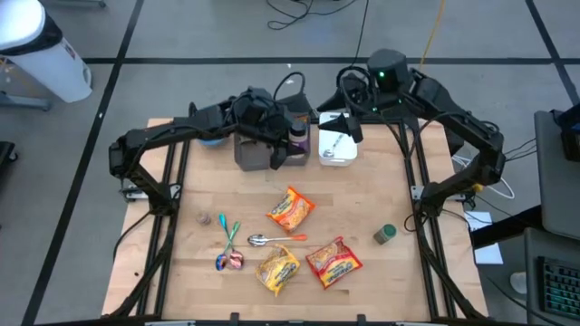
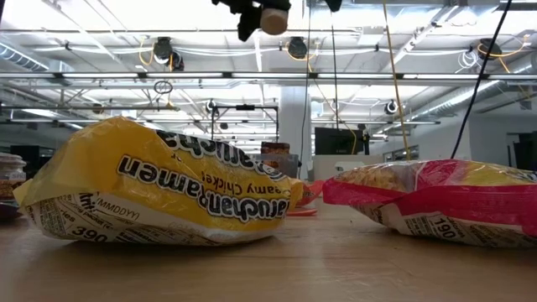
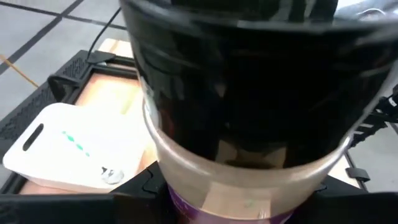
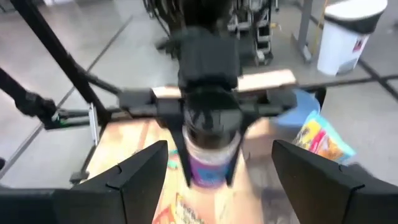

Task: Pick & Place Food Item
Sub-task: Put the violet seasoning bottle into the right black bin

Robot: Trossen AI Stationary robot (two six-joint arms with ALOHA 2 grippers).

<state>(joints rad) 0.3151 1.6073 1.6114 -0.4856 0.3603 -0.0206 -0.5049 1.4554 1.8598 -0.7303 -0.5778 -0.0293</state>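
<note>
High view has my left arm stretched from the 9 o'clock edge of the surface point(image 1: 181, 290) toward 12 o'clock, elbow bent, wrist level. My left end effector point(image 1: 290, 138) is pinching a jar point(image 1: 298, 131), clear-walled with a black lid and a purple label. The jar is lifted off the wood, above the far edge at 12 o'clock, just beside a grey box point(image 1: 252, 152) at its 9 o'clock and a white container point(image 1: 337, 152) at its 3 o'clock. Writing on the purple label is too blurred to read.

My right arm folds back from its elbow at the 3 o'clock edge and brings my right end effector point(image 1: 344, 127) over the white container, pointing at the jar. Its fingers point(image 4: 140, 171) are spread wide with nothing between them.

Low view shows the yellow ramen packet point(image 2: 159, 189) lying upside down; its print reads "Maruchan ramen" and "Creamy Chicken". A red packet point(image 2: 436, 205) lies at its 3 o'clock, text too small to read. An orange packet point(image 1: 290, 210) lies near the centre of the surface, and a spoon point(image 1: 263, 240) lies between it and the yellow packet.
</note>
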